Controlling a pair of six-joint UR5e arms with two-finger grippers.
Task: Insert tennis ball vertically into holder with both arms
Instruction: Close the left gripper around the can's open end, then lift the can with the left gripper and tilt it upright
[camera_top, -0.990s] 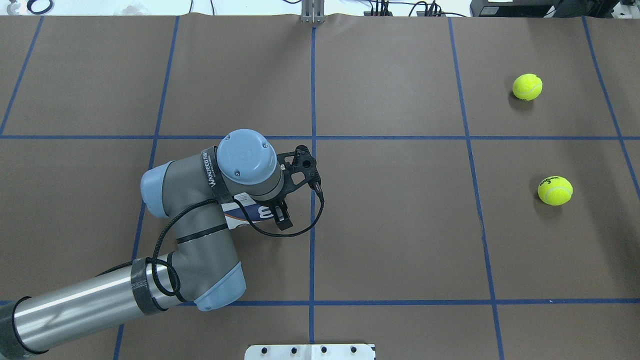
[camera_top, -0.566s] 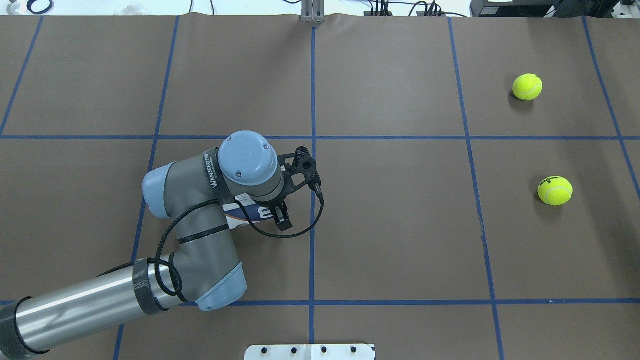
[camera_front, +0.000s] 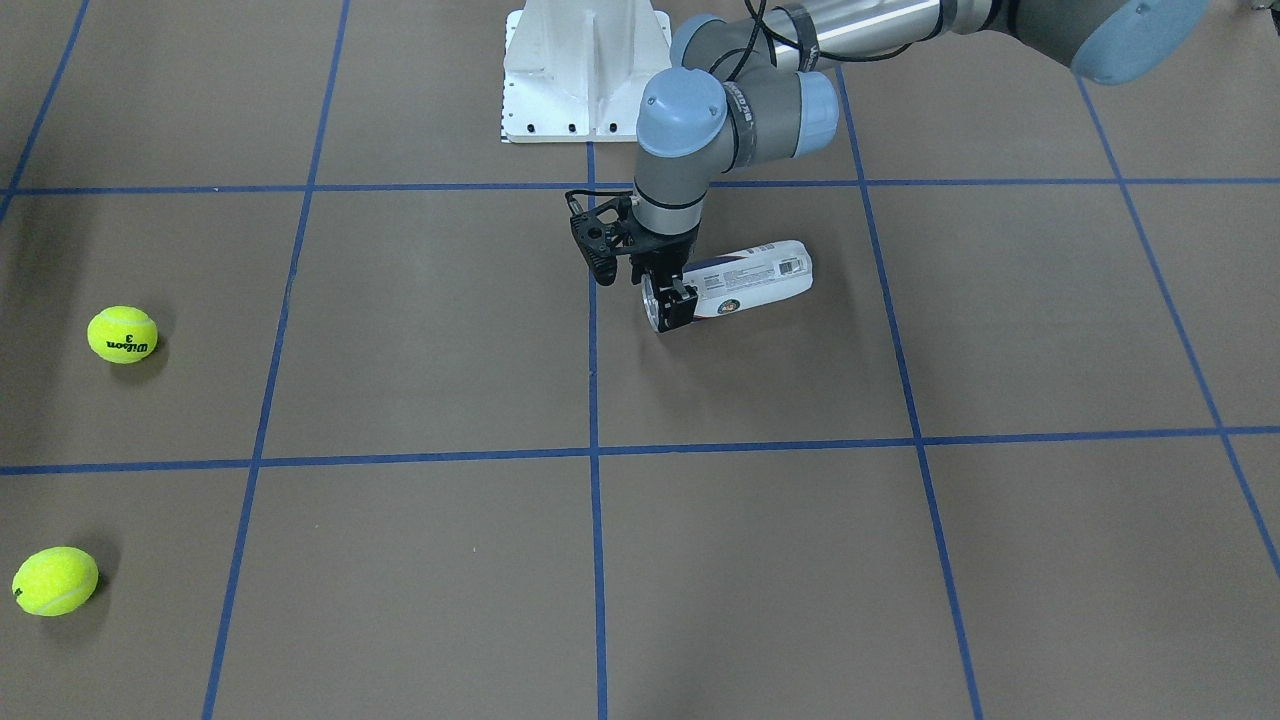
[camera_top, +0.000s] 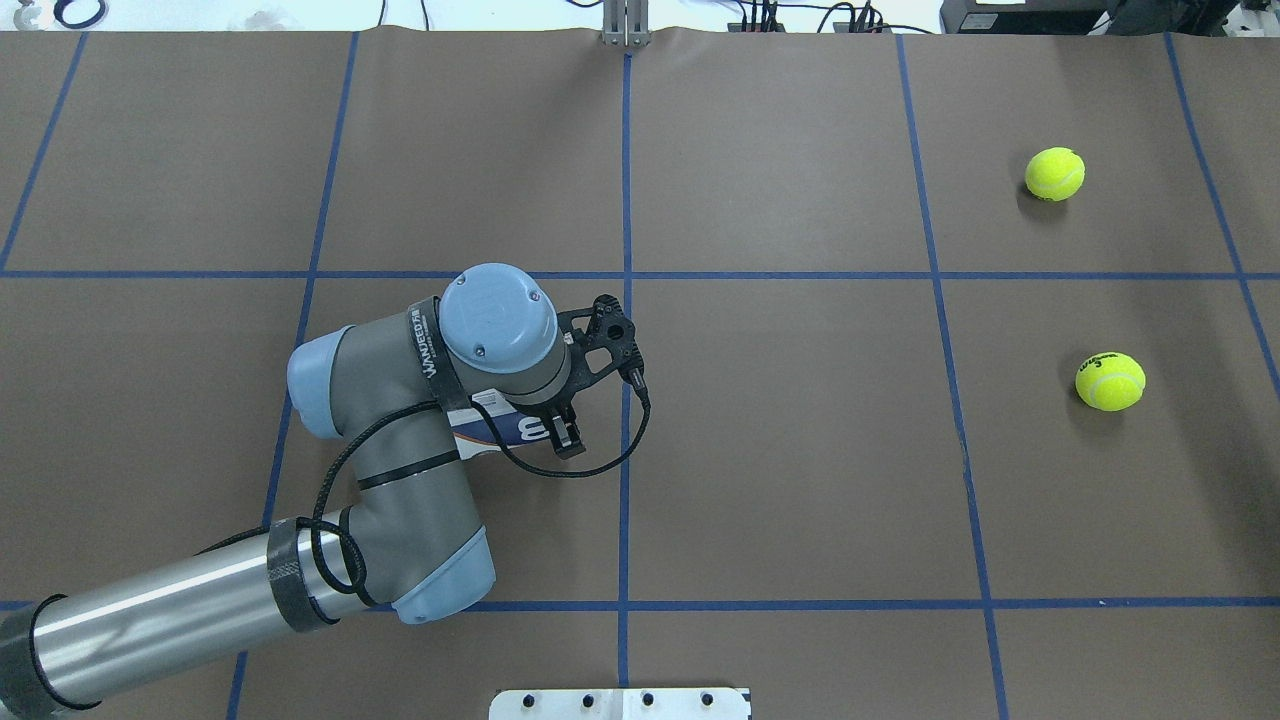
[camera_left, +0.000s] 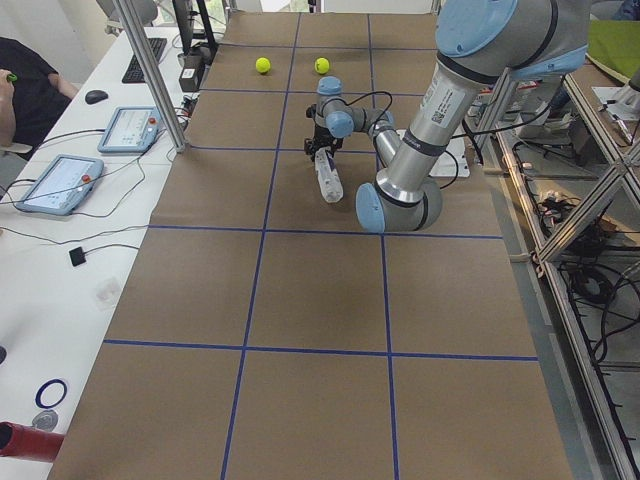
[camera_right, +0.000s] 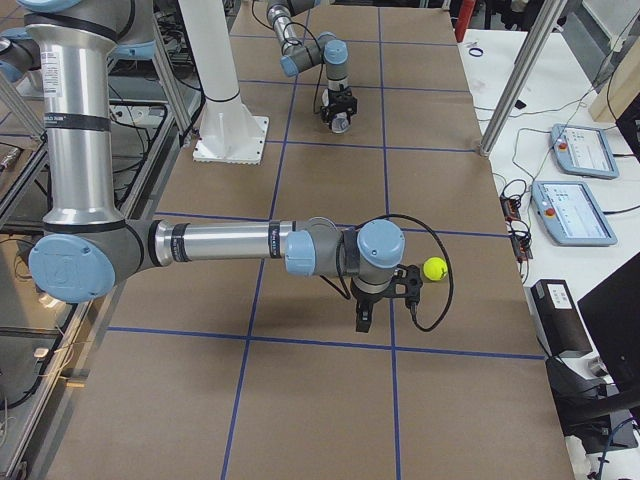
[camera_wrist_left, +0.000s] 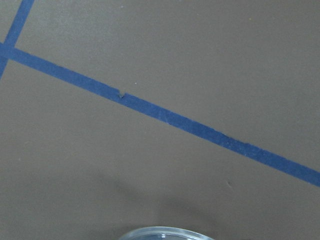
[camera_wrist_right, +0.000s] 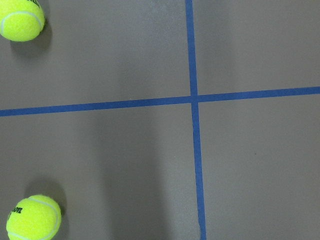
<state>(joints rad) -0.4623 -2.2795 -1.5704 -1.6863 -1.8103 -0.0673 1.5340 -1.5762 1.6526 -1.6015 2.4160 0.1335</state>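
Note:
The holder (camera_front: 752, 280) lies on its side on the brown table, mouth toward the centre line. In the overhead view its label (camera_top: 520, 428) shows under the left wrist. My left gripper (camera_front: 672, 302) points down over the mouth end, with its fingers starting to close around the tube. The tube's rim (camera_wrist_left: 165, 233) shows at the bottom of the left wrist view. Two tennis balls (camera_top: 1055, 173) (camera_top: 1110, 381) rest far to the right. My right gripper (camera_right: 365, 318) shows only in the exterior right view, beside a ball (camera_right: 433, 268); it is open.
The white base pedestal (camera_front: 585, 70) stands at the robot's side of the table. Blue tape lines (camera_top: 625, 300) divide the table into squares. Both balls also show in the right wrist view (camera_wrist_right: 21, 20) (camera_wrist_right: 33, 217). Tablets (camera_right: 580, 150) lie on a side bench.
The left arm has hardly moved, and the holder's label is about where it was. The balls have not moved.

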